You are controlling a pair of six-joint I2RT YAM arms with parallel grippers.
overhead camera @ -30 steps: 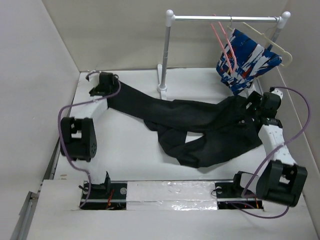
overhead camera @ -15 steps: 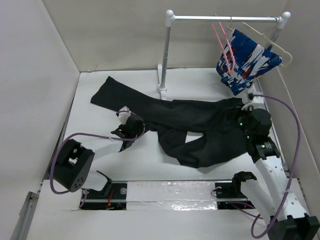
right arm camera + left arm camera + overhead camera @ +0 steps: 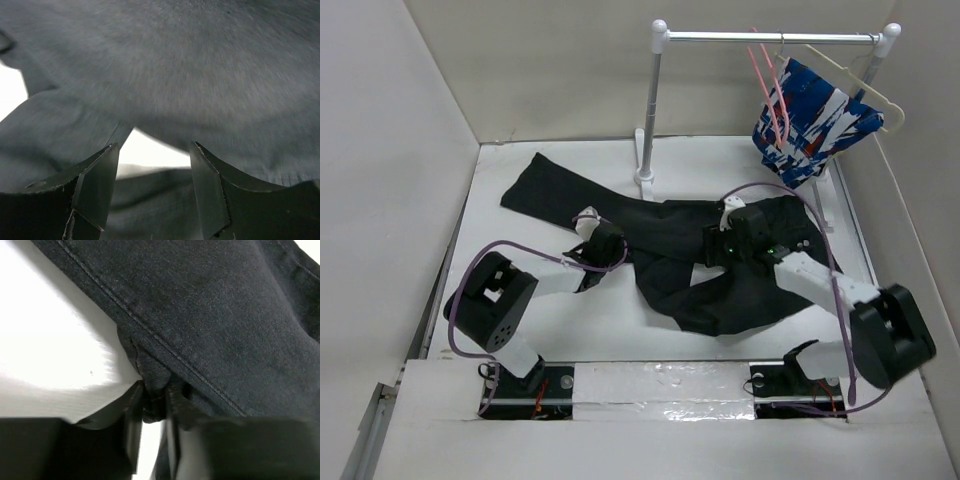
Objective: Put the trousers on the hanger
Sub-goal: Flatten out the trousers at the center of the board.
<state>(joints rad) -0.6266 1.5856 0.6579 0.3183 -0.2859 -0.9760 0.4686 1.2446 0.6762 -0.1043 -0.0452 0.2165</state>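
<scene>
Trousers lay flat on the white table. One leg ran out toward the far left corner. The other was folded back toward the near edge, and the waist end lay to the right.

Left gripper sat at the near edge of the long leg, about midway along it. From its wrist camera, the claw was pinched narrow on a small fold of the black cloth at the seam, white table showing just beside it.

Right gripper was low over the middle of the trousers, near where the legs part. Its claw stood wide, holding nothing. There was dark fabric past the fingers and a sliver of table between them.

Hanger, pink, hung by its hook on the rail at the far right, bare, well apart from the trousers. Just beside it a patterned garment hung on a cream hanger.
</scene>
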